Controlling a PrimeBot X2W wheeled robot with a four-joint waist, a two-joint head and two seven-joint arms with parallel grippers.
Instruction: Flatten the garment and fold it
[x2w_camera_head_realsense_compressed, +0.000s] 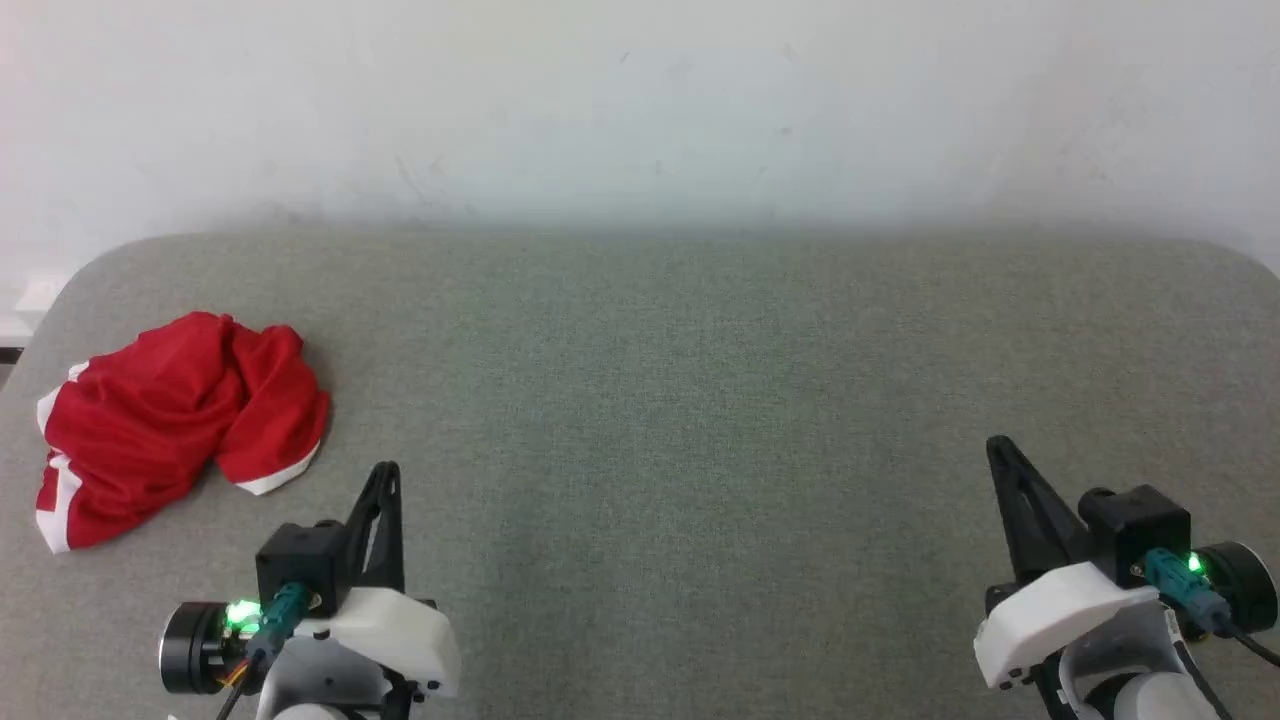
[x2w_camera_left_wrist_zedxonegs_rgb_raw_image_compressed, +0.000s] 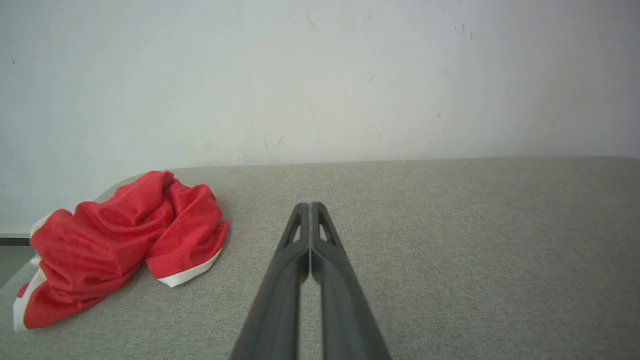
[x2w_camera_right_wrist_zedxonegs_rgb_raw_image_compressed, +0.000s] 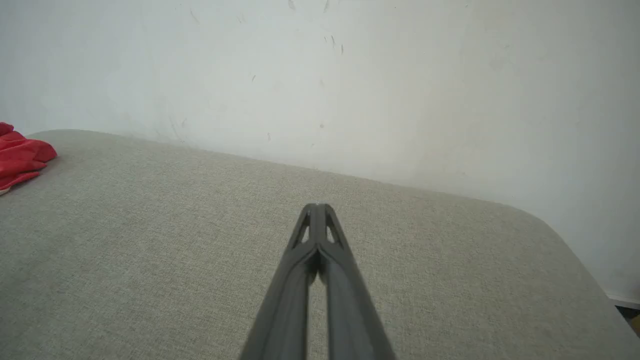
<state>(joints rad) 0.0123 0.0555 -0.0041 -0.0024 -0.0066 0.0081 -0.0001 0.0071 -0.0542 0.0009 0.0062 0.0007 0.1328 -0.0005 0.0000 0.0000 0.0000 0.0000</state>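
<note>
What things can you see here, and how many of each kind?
Clothes: 1, the red garment, crumpled up with white trim.
Claws: 2, the left claw and the right claw, both shut.
Tables: 1, the grey table.
Total: 4 things.

grey fabric tabletop (x2w_camera_head_realsense_compressed: 700, 400) with rounded corners, scuffed white wall (x2w_camera_head_realsense_compressed: 640, 100) behind
</note>
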